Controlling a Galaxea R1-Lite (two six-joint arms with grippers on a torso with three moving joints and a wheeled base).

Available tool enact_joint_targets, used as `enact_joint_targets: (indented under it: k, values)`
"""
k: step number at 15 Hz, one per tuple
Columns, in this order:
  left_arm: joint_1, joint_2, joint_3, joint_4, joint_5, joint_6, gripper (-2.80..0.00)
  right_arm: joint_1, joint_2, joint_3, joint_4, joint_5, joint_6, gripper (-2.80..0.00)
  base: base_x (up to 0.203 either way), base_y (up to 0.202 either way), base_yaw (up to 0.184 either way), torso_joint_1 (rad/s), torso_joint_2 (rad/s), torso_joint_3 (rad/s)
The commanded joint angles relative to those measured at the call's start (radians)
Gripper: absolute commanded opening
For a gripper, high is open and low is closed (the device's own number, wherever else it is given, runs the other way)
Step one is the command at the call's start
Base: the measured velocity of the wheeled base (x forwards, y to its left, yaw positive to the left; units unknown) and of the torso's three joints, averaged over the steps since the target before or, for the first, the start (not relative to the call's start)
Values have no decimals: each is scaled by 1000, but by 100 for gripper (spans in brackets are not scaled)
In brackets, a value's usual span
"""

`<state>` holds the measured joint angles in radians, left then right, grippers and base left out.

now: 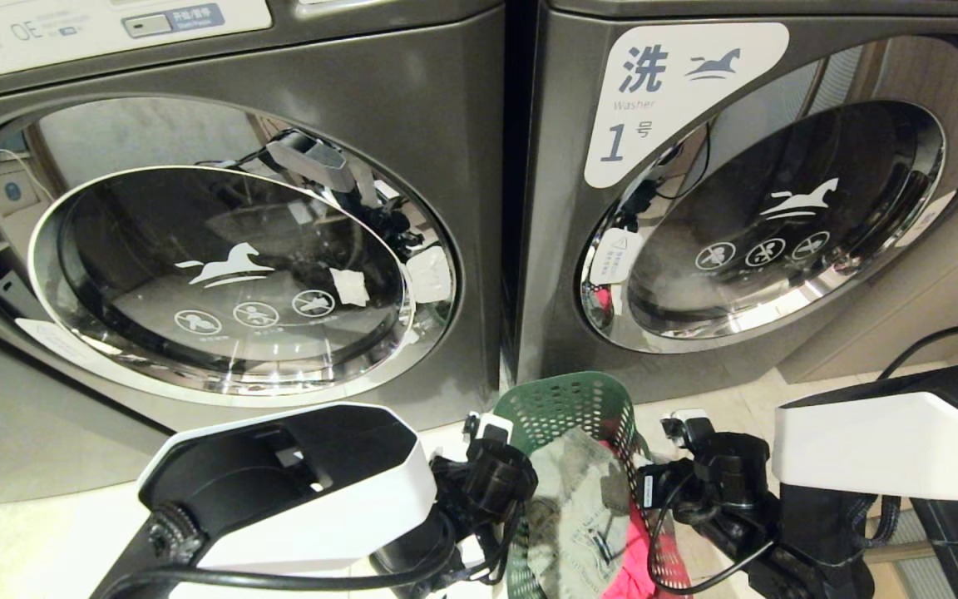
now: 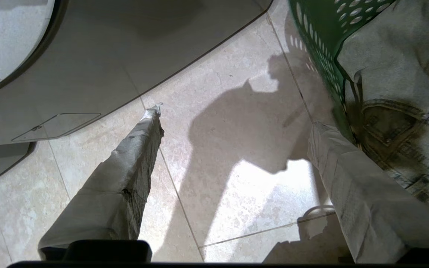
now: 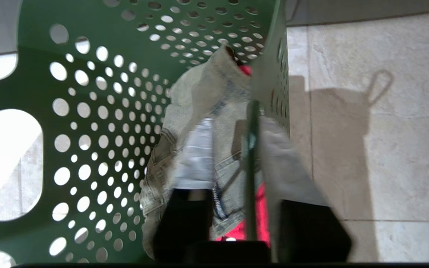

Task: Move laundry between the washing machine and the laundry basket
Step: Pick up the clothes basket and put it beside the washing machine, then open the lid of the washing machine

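The laundry basket (image 1: pixel 564 408) is seen on the floor (image 2: pixel 237 156) in front of the two washers, between both arms. The right gripper (image 3: pixel 237 149) is positioned at the basket's wall: one finger (image 3: pixel 196 152) is inside against the pale denim garment (image 3: pixel 199 96), the other finger (image 3: pixel 285 163) is outside, with the green rim edge between them. The fingers are slightly parted and nothing is clamped. A pink garment (image 3: pixel 261 216) is seen beneath the denim. The left gripper (image 2: pixel 233 178) is held just beside the basket, outside it, over bare floor, its fingers spread wide and empty. The washing machine (image 1: pixel 221 274) at the left is seen with its door closed, beyond both grippers; the machine labelled 1 (image 1: pixel 745 208) stands alongside.
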<state>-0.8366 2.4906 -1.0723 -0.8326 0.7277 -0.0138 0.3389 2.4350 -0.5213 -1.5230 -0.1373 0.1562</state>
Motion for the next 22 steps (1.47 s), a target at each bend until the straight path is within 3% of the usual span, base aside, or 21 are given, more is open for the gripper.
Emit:
enact_joint_targets:
  k: [1, 5, 8, 11, 14, 17, 20, 21, 22]
  values:
    - [-1, -6, 0, -7, 4, 0, 0, 0, 9, 1, -7, -1, 2, 0, 0, 0, 0, 0, 0, 0]
    - [-1, -25, 2, -7, 2, -2, 0, -2, -6, 19, -7, -2, -2, 0, 0, 0, 0, 0, 0, 0]
    - [-5, -58, 2, -7, -7, -7, 0, -9, -41, 79, -7, -4, -87, 0, 0, 0, 0, 0, 0, 0]
    - [-15, -100, 14, -7, -17, -8, 0, -9, -109, 116, -7, -17, -109, 0, 0, 0, 0, 0, 0, 0]
    - [-15, -175, 77, -10, -17, -10, 0, -11, -215, 175, -7, -21, -131, 0, 0, 0, 0, 0, 0, 0]
    - [-9, -290, 149, -27, -18, -16, 0, -11, -313, 192, -7, -102, -178, 0, 0, 0, 0, 0, 0, 0]
    - [5, -368, 229, -33, -17, -16, 0, -11, -367, 230, -7, -117, -237, 0, 0, 0, 0, 0, 0, 0]
    - [20, -426, 270, -35, -17, -18, -280, -13, -403, 261, -7, -121, -258, 0, 0, 0, 0, 0, 0, 0]
    - [38, -478, 312, -37, -17, -19, -280, -13, -418, 293, -7, -125, -267, 0, 0, 0, 0, 0, 0, 0]
